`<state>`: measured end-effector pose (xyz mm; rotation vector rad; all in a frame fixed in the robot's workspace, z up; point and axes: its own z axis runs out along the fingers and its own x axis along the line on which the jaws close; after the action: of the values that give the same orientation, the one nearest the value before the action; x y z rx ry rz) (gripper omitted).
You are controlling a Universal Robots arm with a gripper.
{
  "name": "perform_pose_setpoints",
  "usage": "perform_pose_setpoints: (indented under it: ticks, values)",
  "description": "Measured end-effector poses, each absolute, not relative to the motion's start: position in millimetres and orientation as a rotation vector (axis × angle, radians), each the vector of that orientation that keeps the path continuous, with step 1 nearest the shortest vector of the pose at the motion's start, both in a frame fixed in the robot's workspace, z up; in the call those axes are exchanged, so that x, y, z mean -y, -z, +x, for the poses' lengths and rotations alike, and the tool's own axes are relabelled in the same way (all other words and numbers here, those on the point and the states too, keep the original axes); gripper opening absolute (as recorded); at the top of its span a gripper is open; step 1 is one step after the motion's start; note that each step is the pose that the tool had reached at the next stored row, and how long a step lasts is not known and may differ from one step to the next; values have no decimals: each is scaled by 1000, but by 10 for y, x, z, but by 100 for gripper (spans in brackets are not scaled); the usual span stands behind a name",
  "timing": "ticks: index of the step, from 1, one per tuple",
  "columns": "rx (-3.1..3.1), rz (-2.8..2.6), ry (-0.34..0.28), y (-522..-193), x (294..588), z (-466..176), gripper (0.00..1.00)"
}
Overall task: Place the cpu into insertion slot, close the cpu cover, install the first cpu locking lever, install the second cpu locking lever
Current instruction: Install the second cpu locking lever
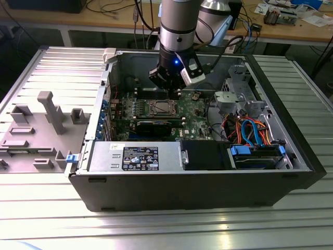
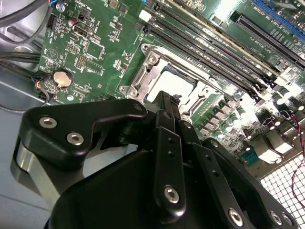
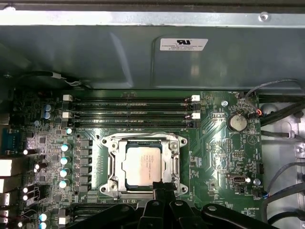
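Already the cpu (image 3: 141, 164), a small flat square chip with a dull silver top, lies seated in the insertion slot (image 3: 113, 168), the metal-rimmed square socket near the middle of the green motherboard (image 3: 214, 143). Over it sits the cpu cover (image 3: 175, 164), a thin silver frame plate whose large cut-out leaves the chip's top showing; it looks lowered flat onto the socket, which would keep the chip pressed on its pins. A thin wire lever (image 3: 143, 134) runs along the socket edge that faces the memory slots, though whether it is latched is hard to say.

The black gripper (image 3: 163, 187) hangs low over the opposite edge of the socket, its fingers drawn close together into a narrow tip; I judge nothing is clamped between them. In the second wrist view that tip (image 2: 164, 102) sits just at the frame's rim, a posture suited to pushing on a lever rather than carrying a part.

Long black memory slots (image 3: 131, 110) lie just beside the socket, a round coin battery (image 3: 236, 121) stands nearer the board's corner, and the grey case wall (image 3: 119, 52) rises behind. The open computer case (image 1: 203, 182) rests on a ribbed metal table (image 1: 156, 229); bundled orange and blue cables (image 1: 250, 130) stay well apart from the socket.
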<state>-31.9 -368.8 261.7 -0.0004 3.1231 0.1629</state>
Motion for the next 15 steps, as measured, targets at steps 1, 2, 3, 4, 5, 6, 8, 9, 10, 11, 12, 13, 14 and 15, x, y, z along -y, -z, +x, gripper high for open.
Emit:
perform_pose_setpoints:
  ticks: [1,2,3,4,5,6,8,9,10,11,12,13,14,15]
  values:
    - [-3123,0,-163,-2625,3688,-319,11]
    - [-3123,0,-164,-2630,3687,-319,11]
    - [-3123,0,-164,-2632,3687,-319,11]
    - [-3123,-1,-163,-2633,3698,-318,11]
    - [-3123,0,-163,-2621,3719,-319,11]
    - [-3123,0,-163,-2611,3740,-319,11]
    - [-3123,0,-163,-2595,3775,-319,11]
    - [-3123,0,-164,-2575,3792,-319,11]
    - [-3123,0,-164,-2562,3794,-320,11]
    - [-3123,0,-164,-2546,3794,-320,11]
    - [-3123,0,-163,-2532,3794,-319,11]
    - [-3123,0,-163,-2532,3795,-319,11]
    - [-3123,0,-163,-2532,3795,-320,11]
    - [-3123,0,-163,-2531,3795,-320,11]
